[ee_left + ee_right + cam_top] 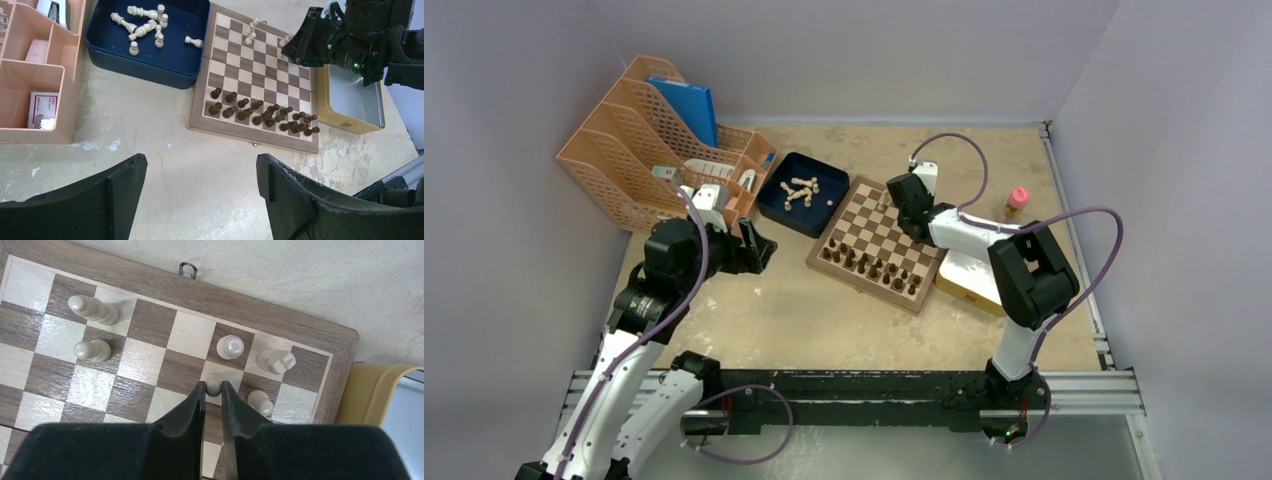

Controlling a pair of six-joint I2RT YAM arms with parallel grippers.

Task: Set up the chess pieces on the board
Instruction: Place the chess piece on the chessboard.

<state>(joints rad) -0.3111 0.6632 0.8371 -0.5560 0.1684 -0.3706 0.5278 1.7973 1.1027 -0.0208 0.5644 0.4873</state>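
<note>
**Pawn upright in the right jaws at the board's far right corner**

At the left, loose light chess pieces (145,27) lie on their sides in the dark blue tray (145,74), which sits just beside the board (260,75) at its far left. The left jaws stand wide apart and hold nothing, over bare counter (200,190) near the board's near left corner — nearer the tray than the right arm is. The dark pieces (265,115) fill the board's near rows. Towards the far right corner the right jaws are pinched on a light pawn (213,385), its long axis upright and its head showing between the tips over a cream square. Whether its foot rests there I cannot tell. Another pawn (261,402) stands just beside the right-hand finger, so letting go, I judge, calls for a slight parting and a straight lift
</note>
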